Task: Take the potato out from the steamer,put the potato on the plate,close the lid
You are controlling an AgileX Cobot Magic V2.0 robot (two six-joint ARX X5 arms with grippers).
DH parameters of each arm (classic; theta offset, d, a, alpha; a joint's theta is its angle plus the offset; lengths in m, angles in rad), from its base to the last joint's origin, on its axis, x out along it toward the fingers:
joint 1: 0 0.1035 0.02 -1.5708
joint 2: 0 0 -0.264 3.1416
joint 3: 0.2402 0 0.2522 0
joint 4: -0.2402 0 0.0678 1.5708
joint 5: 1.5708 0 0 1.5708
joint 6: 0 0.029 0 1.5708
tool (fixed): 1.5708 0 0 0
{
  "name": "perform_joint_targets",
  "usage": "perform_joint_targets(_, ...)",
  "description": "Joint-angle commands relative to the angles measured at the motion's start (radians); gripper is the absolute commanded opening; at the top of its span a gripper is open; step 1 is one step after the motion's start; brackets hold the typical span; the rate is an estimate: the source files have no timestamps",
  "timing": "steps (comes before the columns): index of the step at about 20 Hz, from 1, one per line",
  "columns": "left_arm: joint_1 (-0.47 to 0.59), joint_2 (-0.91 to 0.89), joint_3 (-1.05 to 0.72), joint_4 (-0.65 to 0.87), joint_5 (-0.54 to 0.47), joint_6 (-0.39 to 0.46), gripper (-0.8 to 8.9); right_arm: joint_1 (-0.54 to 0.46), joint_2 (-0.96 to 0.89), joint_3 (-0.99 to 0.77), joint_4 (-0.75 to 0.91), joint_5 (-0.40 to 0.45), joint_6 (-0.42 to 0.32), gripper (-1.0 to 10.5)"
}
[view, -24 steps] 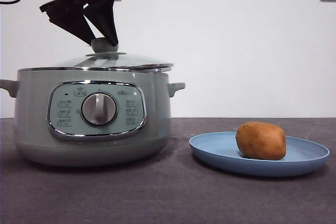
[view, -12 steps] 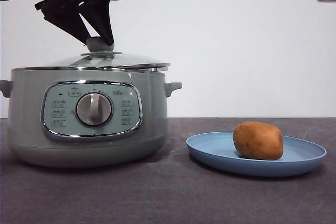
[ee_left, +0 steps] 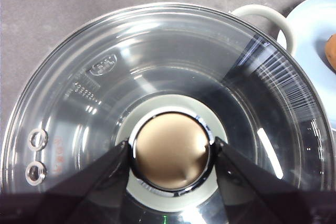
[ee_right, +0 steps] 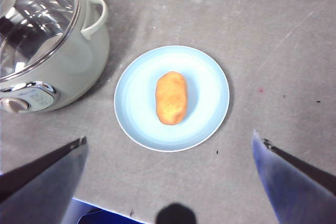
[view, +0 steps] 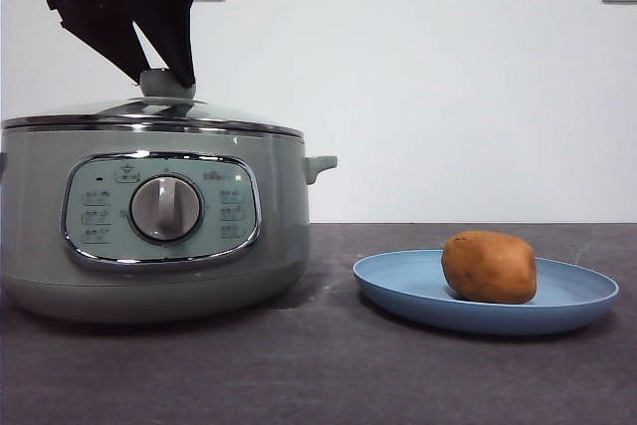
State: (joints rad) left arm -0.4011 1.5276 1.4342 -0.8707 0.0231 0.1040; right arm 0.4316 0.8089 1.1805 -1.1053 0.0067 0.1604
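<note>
Potato point(view: 489, 267) lies on the blue plate point(view: 398, 286) at lower right. At upper left, the left gripper point(view: 165, 77) pinches the lid point(view: 149, 113) knob on the steamer point(view: 149, 236). The right gripper point(ee_right: 168, 145) hangs spread wide.

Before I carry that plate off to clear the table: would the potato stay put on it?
Probably not if tilted. The potato is a smooth oval lying loose mid-plate, so it could roll sideways. The plate is shallow with a low rim, which would hardly stop it. It looks firm and fairly dense, so carried level it should likely stay put.
</note>
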Motion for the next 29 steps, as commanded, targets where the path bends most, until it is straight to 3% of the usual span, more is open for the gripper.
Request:
perform_joint_targets(1,0.004,0.028,-0.029,-0.075,-0.022,0.004,-0.09,0.001,0.003,-0.002,0.011,-0.001,0.008,6.3)
perform_joint_targets(5,0.004,0.028,-0.029,-0.059,-0.018,0.003,0.46,0.001,0.003,-0.002,0.025,-0.001,0.008,6.3)
perform_joint_targets(6,0.004,0.028,-0.029,-0.050,-0.019,0.001,1.99,0.001,0.003,-0.002,0.025,-0.002,0.008,6.3)
perform_joint_targets(8,0.004,0.028,-0.026,-0.036,-0.023,-0.007,6.07,0.001,0.003,-0.002,0.025,-0.002,0.008,6.3)
perform_joint_targets(9,0.004,0.028,-0.021,-0.035,-0.023,-0.007,6.36,0.001,0.003,-0.002,0.025,-0.001,0.008,6.3)
perform_joint_targets(15,0.004,0.028,0.085,-0.099,-0.024,-0.006,6.33,0.001,0.003,-0.002,0.027,-0.002,0.008,6.3)
perform_joint_targets(19,-0.002,0.028,0.329,-0.311,-0.009,-0.002,6.27,0.002,0.003,-0.002,0.038,-0.009,0.007,6.3)
perform_joint_targets(21,-0.007,0.028,0.479,-0.427,0.079,0.003,6.26,0.001,0.003,-0.002,0.062,-0.039,0.002,6.3)
perform_joint_targets(23,-0.014,0.028,0.614,-0.523,0.253,0.031,6.26,0.002,0.005,-0.002,0.114,-0.160,-0.005,6.3)
perform_joint_targets(26,-0.035,0.002,0.715,-0.524,0.502,0.032,6.25,0.002,0.014,-0.002,0.223,-0.427,-0.019,6.3)
perform_joint_targets(28,-0.059,-0.005,0.747,-0.524,0.529,0.032,6.25,0.002,0.027,-0.002,0.278,-0.557,-0.019,6.3)
perform_joint_targets(29,-0.071,-0.006,0.747,-0.524,0.529,0.031,6.25,0.002,0.034,-0.002,0.288,-0.569,-0.019,6.3)
